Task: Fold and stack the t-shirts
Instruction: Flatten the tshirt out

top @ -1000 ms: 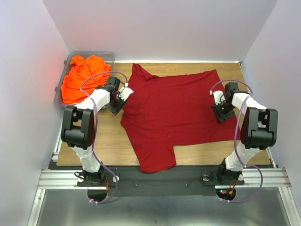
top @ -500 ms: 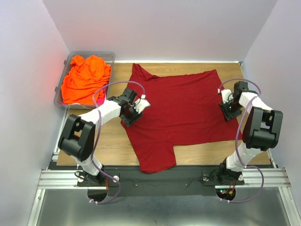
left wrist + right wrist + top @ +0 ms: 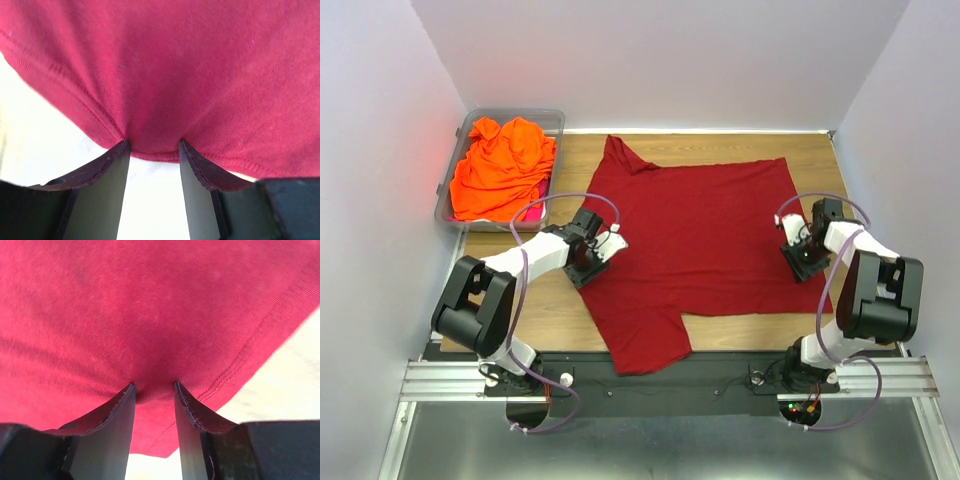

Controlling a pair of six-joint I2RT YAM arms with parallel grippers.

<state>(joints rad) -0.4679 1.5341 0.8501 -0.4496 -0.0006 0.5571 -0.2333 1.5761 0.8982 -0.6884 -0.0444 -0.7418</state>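
Observation:
A dark crimson red t-shirt [image 3: 700, 230] lies spread flat on the wooden table [image 3: 545, 300], with one sleeve at the near edge. My left gripper [image 3: 603, 245] is low at the shirt's left edge. In the left wrist view it [image 3: 152, 147] is nearly closed, with the red hem bunched between its tips. My right gripper [image 3: 800, 252] is at the shirt's right edge. In the right wrist view it [image 3: 155, 387] pinches a bulge of red cloth the same way. A bright orange t-shirt [image 3: 500, 165] lies crumpled in the bin, and a bit of magenta fabric [image 3: 530, 212] shows under it.
A clear grey plastic bin [image 3: 556, 118] stands at the far left corner of the table. White walls close in the left, back and right sides. The arms' bases and a metal rail [image 3: 660, 375] run along the near edge.
Both grippers have come down onto the shirt's side edges and moved toward the near edge. The red shirt has shifted a little nearer with them.

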